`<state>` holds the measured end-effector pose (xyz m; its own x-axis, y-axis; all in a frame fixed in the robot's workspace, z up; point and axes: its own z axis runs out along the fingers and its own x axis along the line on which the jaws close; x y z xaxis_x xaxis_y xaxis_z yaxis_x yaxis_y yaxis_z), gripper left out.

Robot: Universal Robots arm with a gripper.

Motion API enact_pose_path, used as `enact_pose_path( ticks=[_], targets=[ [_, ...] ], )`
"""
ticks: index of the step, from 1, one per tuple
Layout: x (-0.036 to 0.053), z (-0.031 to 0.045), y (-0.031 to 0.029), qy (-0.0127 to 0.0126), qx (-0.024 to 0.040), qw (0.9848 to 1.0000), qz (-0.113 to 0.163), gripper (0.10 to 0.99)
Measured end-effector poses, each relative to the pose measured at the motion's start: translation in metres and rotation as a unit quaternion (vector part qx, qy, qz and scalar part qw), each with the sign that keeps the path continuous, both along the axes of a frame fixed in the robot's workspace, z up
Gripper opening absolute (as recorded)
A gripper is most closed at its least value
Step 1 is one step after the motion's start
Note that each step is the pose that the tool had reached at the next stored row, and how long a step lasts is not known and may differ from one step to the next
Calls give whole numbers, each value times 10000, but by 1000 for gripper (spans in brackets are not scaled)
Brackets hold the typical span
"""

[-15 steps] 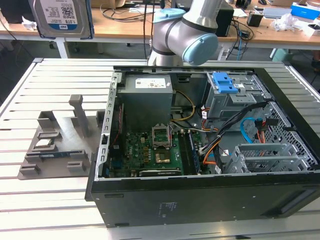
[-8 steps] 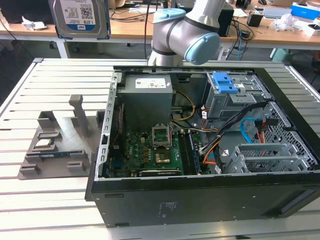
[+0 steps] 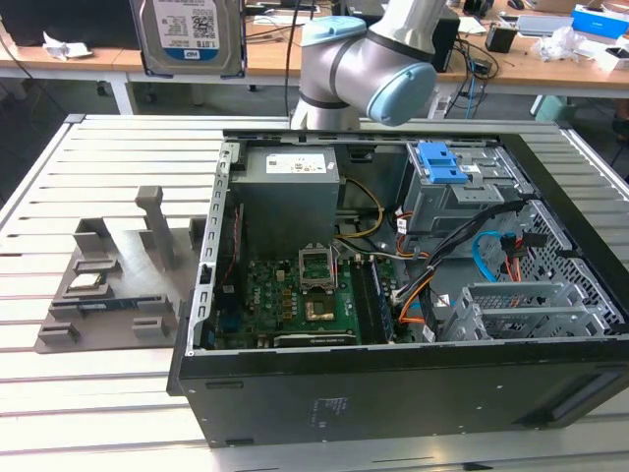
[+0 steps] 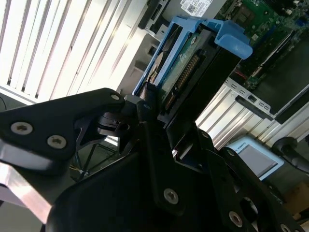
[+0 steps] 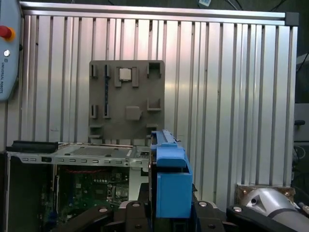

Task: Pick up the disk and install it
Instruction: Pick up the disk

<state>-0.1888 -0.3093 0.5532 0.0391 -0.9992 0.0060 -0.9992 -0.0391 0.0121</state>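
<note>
The disk [image 3: 187, 34] hangs upright high above the slatted table, at the top of the exterior view, left of the arm [image 3: 364, 59]; its silver face and white-and-blue label show. In both wrist views my gripper [image 4: 159, 104] [image 5: 169, 208] is shut on the disk [image 4: 190, 63], its black fingers [image 5: 130, 212] pressing on either side of the bright blue carrier frame [image 5: 170, 179]. The disk's connector edge shows in the second wrist view. Below it lies the open computer case [image 3: 393, 393].
Inside the case are a grey power supply box [image 3: 290, 192], a green motherboard [image 3: 295, 295], a drive cage with a blue latch [image 3: 442, 162] and loose cables [image 3: 472, 256]. A grey fixture plate [image 3: 108, 285] lies on the table at the exterior view's left.
</note>
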Motion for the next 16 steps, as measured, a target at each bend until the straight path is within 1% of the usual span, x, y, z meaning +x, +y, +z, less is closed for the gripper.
enact_pose_path(
  ticks=[1, 4, 7, 11, 13, 16],
  targets=[
    [69, 0, 0, 0, 0, 10000, -1, 361],
    [229, 0, 0, 0, 0, 10000, -1, 361],
    [412, 0, 0, 0, 0, 10000, -1, 361],
    [547, 0, 0, 0, 0, 10000, -1, 361],
    [641, 0, 0, 0, 0, 10000, 0, 361],
    [740, 0, 0, 0, 0, 10000, 0, 361]
  ],
)
